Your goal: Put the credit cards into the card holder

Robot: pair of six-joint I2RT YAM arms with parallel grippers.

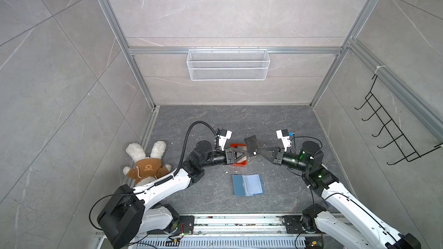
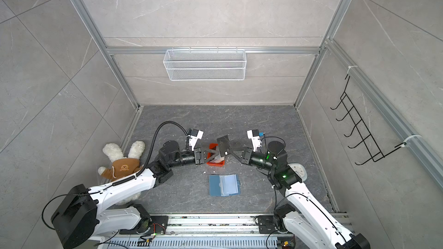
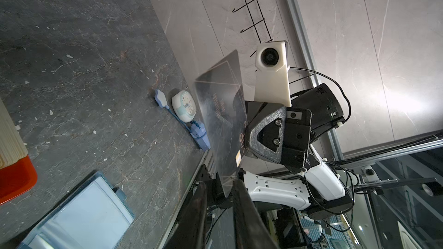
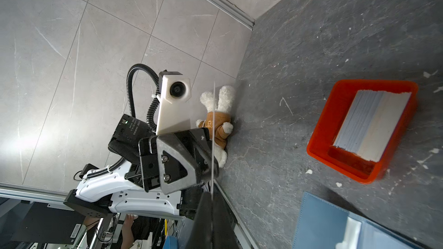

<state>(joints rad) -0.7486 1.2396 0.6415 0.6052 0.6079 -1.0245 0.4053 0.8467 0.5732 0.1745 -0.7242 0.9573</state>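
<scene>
Pinching a dark card (image 1: 251, 143) by one corner, the right tool (image 1: 259, 150) is closed on it and holds it tilted in the air above the surface (image 1: 215, 125), beside the orange tray (image 1: 241, 164). Left tool (image 1: 245, 152) hangs beside the tray, jaws a little apart astride another corner of the card; whether they touch it I cannot tell. A stack (image 4: 374, 125) of cards stands in the tray. Holder (image 1: 248, 184) lies open and flat, apart from the tray, nearer the arm bases

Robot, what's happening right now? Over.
Right gripper: jaws shut on one card, held aloft. Left gripper: jaws slightly apart beside it. Holder lies open, unobstructed.
</scene>
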